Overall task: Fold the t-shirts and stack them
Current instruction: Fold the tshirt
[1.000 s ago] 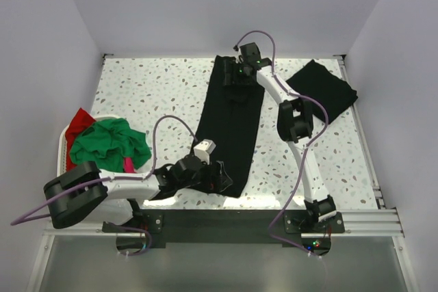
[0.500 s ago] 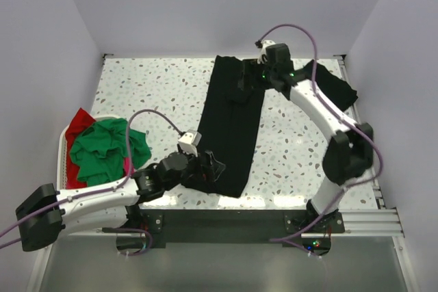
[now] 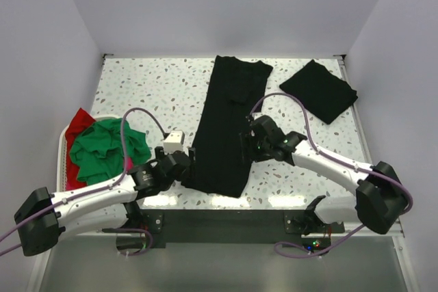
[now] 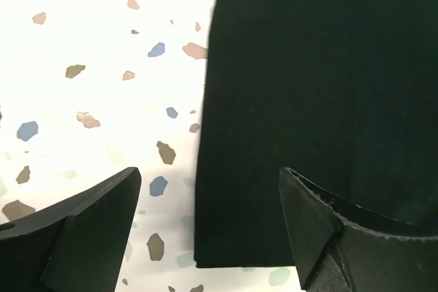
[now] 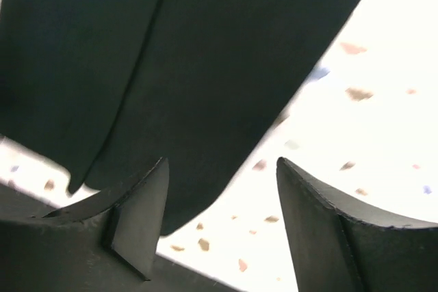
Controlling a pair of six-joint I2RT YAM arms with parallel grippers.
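Lying mid surface [image 3: 137,94], black shirt [image 3: 229,128] is a long strip, crosswise folds to go. 1 folded shirt [image 3: 319,91] sits far right; green shirt [image 3: 102,145] & red shirt [image 3: 81,120] wait in basket [image 3: 63,147]. Left claw [image 3: 186,165] and right claw [image 3: 248,143] both released, empty, flanking strip's near end.

My left wrist camera loses the long folded black cloth t-shirt [image 4: 328,100] past its top and right edges. My right wrist camera cuts it off at the top and left, and it is slightly blurred there. From above, the crumpled bright green t-shirt [image 3: 106,145] covers most of the red t-shirt [image 3: 81,120], the magenta t-shirt [image 3: 128,163] and the white plastic basket [image 3: 66,143]. I cannot tell whether my right claw [image 5: 222,169] touches the black cloth.
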